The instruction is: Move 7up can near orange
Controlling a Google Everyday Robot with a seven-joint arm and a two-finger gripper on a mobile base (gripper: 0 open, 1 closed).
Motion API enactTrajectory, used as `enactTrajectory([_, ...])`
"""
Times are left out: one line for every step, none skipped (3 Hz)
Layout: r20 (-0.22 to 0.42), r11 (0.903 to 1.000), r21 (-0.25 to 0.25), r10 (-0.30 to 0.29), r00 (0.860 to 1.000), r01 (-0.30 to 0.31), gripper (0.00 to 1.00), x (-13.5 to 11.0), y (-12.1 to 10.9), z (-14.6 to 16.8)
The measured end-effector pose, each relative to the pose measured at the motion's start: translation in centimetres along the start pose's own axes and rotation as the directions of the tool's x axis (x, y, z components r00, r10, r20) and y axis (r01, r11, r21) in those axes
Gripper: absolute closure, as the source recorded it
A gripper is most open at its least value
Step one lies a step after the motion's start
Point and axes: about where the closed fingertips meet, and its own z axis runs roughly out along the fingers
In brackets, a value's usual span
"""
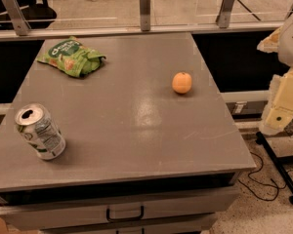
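gripper (282, 104) at right edge, partly cut off, 7up can (40, 132) small print unreadable

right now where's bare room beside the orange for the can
Bare grey tabletop spans the middle, between the silver-and-green drink can, the round orange fruit and the green snack bag. Nowhere crowded; the end effector is beyond the right edge.

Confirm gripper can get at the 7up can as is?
Probably yes, though a long reach: gripper hangs off the table at its right edge, 7up can stands alone front-left, orange and green bag sit farther back.
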Motion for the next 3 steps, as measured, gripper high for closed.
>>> enactTrajectory([0.000,1.0000,0.000,0.000,1.000,0.000,0.00,0.0,0.0,0.0])
enactTrajectory([0.025,1.0000,-0.006,-0.006,1.000,0.006,0.00,-0.5,-0.2,0.0])
enactTrajectory([0.146,0.9934,-0.069,-0.080,0.986,0.091,0.00,-4.8,0.5,2.1])
